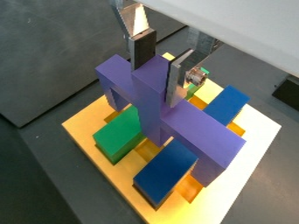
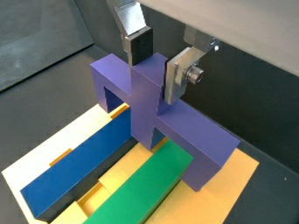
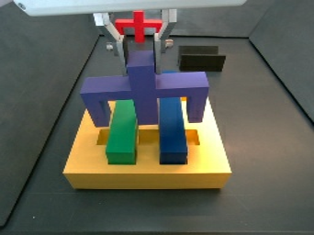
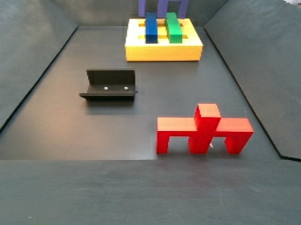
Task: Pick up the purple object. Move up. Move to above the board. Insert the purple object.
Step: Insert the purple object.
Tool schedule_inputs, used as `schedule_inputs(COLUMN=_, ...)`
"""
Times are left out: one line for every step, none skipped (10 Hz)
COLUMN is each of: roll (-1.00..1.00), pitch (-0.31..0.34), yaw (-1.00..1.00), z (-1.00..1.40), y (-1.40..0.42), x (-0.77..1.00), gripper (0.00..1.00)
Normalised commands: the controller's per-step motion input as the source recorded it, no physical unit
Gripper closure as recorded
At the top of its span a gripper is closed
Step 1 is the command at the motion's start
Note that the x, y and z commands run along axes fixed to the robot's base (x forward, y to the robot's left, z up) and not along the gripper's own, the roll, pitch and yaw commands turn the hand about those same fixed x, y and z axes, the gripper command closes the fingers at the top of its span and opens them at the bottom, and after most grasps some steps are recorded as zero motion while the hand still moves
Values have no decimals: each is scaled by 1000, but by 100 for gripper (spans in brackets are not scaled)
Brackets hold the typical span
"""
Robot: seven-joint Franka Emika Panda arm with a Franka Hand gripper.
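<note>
The purple object [image 3: 145, 84] is held above the yellow board [image 3: 147, 170], its crossbar over the green bar [image 3: 121, 133] and the blue bar [image 3: 172, 133]. My gripper [image 3: 142, 48] is directly above it, and its silver fingers straddle the top of the raised middle part. Both wrist views show the purple object [image 1: 163, 114] [image 2: 146, 105] with the gripper [image 1: 160, 80] [image 2: 156, 77] shut on that part. The board [image 4: 163, 51] lies at the far end of the floor; there the gripper is out of view.
The red piece [image 4: 202, 132] stands on the dark floor away from the board. The black fixture [image 4: 108, 85] sits between them and also shows behind the board [image 3: 200, 60]. Dark walls enclose the floor.
</note>
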Motion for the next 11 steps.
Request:
schedule_inputs(roll=64, pitch=0, yaw=34, z=-14, y=-123, x=160, gripper=100)
schedule_inputs(roll=9, pitch=0, yaw=0, z=-197, y=-14, x=0, gripper=100)
schedule_inputs(roll=0, pitch=-4, yaw=0, z=-149, y=0, x=0, gripper=100)
schedule_inputs(roll=0, pitch=0, yaw=0, z=-89, y=0, x=0, gripper=100)
schedule_inputs(roll=-14, pitch=-6, yaw=0, z=-146, y=-66, x=23, gripper=100)
schedule_inputs(roll=-16, pitch=-10, yaw=0, z=-189, y=-89, x=97, gripper=100)
schedule_inputs(roll=0, pitch=-10, yaw=0, z=-214, y=-51, x=23, gripper=100)
schedule_inputs(roll=0, pitch=0, yaw=0, z=-117, y=-31, x=0, gripper=100)
schedule_inputs(roll=0, pitch=0, yaw=0, z=-86, y=-57, x=0, gripper=100)
schedule_inputs(roll=0, pitch=-4, yaw=0, z=-151, y=-74, x=0, gripper=100)
schedule_inputs(roll=0, pitch=-7, yaw=3, z=-226, y=-31, x=49, gripper=100)
